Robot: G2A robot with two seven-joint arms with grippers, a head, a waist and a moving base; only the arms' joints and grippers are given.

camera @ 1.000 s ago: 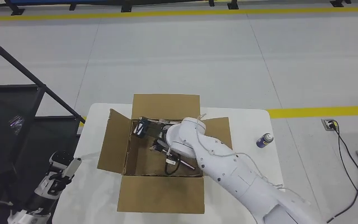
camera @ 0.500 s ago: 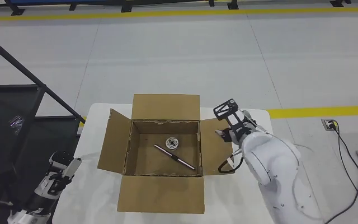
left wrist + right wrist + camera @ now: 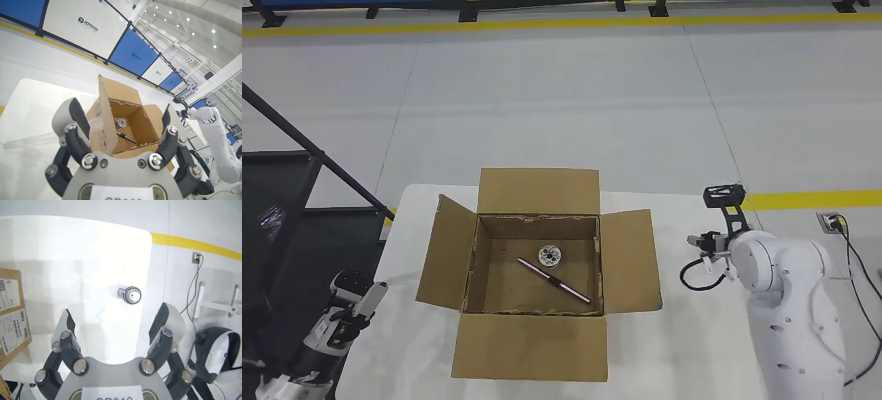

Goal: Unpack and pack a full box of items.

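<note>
Two items lie in the open box (image 3: 538, 190) mid-tabletop (image 3: 682, 335) — a round metal disc (image 3: 549, 256) and a slim dark rod (image 3: 555, 280) just beside it. Spray can (image 3: 130, 294) stands upright near the tabletop's right edge, w/ the right claw (image 3: 115, 308) above it, jaws spread wide. Left claw (image 3: 122, 108) — also spread wide — sits by the tabletop's left edge, facing the box.
</note>
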